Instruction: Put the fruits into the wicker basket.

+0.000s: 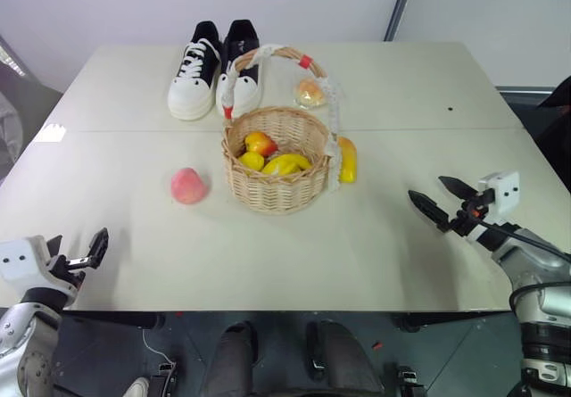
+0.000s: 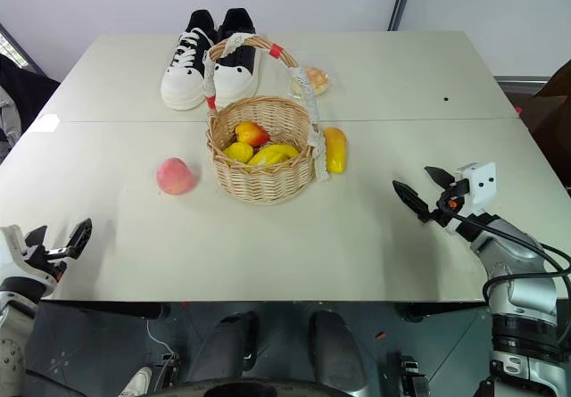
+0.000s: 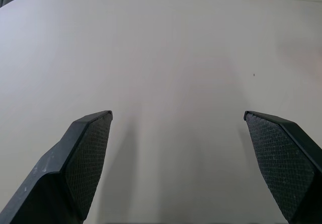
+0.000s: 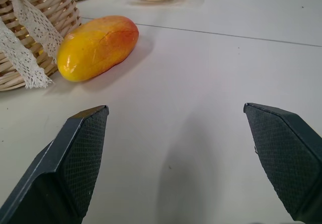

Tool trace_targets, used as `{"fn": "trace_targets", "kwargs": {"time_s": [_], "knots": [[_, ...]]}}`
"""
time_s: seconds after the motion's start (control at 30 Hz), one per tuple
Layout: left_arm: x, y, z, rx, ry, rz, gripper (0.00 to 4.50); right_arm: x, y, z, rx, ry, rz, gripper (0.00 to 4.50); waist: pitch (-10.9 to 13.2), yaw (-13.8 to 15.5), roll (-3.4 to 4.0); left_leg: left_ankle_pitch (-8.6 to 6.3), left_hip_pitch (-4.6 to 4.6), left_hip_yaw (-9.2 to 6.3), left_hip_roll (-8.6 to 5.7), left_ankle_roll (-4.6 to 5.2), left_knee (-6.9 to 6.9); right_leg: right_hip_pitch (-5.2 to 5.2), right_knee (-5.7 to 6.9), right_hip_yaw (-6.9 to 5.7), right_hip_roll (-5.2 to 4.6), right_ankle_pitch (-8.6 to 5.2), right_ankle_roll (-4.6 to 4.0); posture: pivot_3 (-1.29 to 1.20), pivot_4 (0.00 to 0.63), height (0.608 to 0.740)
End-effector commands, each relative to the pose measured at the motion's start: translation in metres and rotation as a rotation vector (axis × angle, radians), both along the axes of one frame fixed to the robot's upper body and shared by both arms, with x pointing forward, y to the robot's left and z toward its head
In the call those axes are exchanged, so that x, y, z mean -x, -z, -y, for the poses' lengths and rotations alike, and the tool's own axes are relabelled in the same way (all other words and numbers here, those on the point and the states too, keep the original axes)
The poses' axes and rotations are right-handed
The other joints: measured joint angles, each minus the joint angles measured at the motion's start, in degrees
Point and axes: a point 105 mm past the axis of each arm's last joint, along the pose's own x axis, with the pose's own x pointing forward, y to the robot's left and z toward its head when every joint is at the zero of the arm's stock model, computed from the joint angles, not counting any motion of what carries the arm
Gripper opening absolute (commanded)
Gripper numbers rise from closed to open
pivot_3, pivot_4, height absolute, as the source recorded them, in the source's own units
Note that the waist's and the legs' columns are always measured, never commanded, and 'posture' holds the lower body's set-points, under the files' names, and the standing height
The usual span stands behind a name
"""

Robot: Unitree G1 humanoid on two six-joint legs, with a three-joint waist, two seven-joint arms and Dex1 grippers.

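Both arms: grey metal links, round silver joints. White box-shaped camera housing on each wrist. Left gripper (image 1: 78, 256) and right gripper (image 1: 435, 199): two black pointed fingers (image 4: 75, 158) each, pads with fine diamond texture. Black cables along right forearm, small red-orange detail near gripper base.

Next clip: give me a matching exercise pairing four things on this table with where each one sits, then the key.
Things:
1. peach
2. mango
3. shoes
4. wrapped orange item

Places:
A. far side of the table, behind the basket toward the robot's left
B. alone on the table on the basket's left
C. lying against the basket's right side
D. behind the basket toward the right, near its handle

Pairs: 1-B, 2-C, 3-A, 4-D
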Motion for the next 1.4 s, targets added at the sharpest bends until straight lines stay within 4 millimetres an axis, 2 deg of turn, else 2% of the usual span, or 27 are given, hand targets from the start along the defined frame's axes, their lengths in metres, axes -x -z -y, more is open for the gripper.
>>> {"fn": "trace_targets", "kwargs": {"time_s": [0.03,0.33,0.5,0.67,0.73,0.87,1.0,1.07,1.2,1.4], "knots": [[0.0,-0.013,0.0,-0.027,-0.002,0.043,4.5,-0.002,-0.008,-0.001,0.003,-0.007,0.042,4.48,0.0,0.0,0.0,0.0,0.0,0.0,0.0,0.0,0.0,0.0,0.0,0.0,0.0,0.0,0.0,0.0,0.15,0.74],[-0.008,-0.01,0.011,0.037,0.032,0.062,4.5,-0.003,-0.017,-0.007,0.001,-0.016,0.071,4.48,0.0,0.0,0.0,0.0,0.0,0.01,-0.01,0.0,0.0,0.0,0.0,0.0,0.0,0.02,-0.03,0.0,0.15,0.74],[-0.02,-0.025,0.019,0.045,0.102,0.097,4.5,0.001,-0.033,-0.029,0.007,-0.106,0.104,4.48,0.0,0.0,-0.01,0.0,0.0,0.0,0.0,0.0,0.0,0.0,0.01,0.0,0.03,0.01,-0.02,0.0,0.15,0.74],[-0.043,-0.05,0.031,-0.016,0.195,0.105,4.5,0.022,-0.071,-0.079,-0.054,-0.361,0.124,4.48,0.0,0.0,-0.01,0.0,0.0,-0.03,0.01,0.0,0.0,0.0,0.05,0.0,0.06,0.03,-0.03,0.0,0.15,0.74],[-0.051,-0.056,0.04,-0.024,0.247,0.097,4.5,0.034,-0.077,-0.097,-0.027,-0.455,0.11,4.48,0.0,0.1,-0.01,0.0,0.0,-0.03,0.0,0.0,0.01,0.01,0.04,0.0,0.07,0.03,-0.02,0.0,0.15,0.74],[-0.075,-0.072,0.062,-0.052,0.351,0.077,4.5,0.064,-0.092,-0.15,0.053,-0.692,0.101,4.48,0.0,0.1,-0.07,0.0,-0.02,-0.03,0.0,0.0,0.01,0.0,0.02,-0.01,0.06,0.08,-0.08,0.0,0.15,0.74],[-0.085,-0.078,0.088,-0.086,0.471,0.04,4.5,0.07,-0.1,-0.176,0.085,-0.755,0.138,4.48,0.0,-0.1,-0.09,0.0,-0.01,-0.03,0.0,0.0,0.01,-0.01,0.01,-0.01,0.06,0.0,0.05,0.0,0.15,0.74],[-0.092,-0.077,0.099,-0.116,0.518,0.005,4.5,0.071,-0.102,-0.183,0.092,-0.775,0.157,4.48,0.0,0.0,-0.11,0.0,-0.02,-0.01,-0.01,0.0,0.01,-0.01,0.02,-0.01,0.07,0.09,-0.09,0.0,0.15,0.74],[-0.1,-0.075,0.116,-0.134,0.571,-0.029,4.5,0.07,-0.101,-0.184,0.088,-0.779,0.17,4.48,0.0,0.1,-0.14,0.0,-0.05,-0.03,-0.03,0.0,0.0,-0.03,0.01,-0.01,0.07,0.08,-0.06,0.0,0.15,0.74],[-0.107,-0.052,0.122,-0.19,0.585,-0.165,4.5,0.07,-0.096,-0.184,0.089,-0.782,0.18,4.48,0.0,-0.1,-0.15,0.0,-0.06,-0.01,-0.03,0.0,0.0,-0.06,0.01,-0.01,0.08,0.15,0.07,0.0,0.15,0.74]]}}
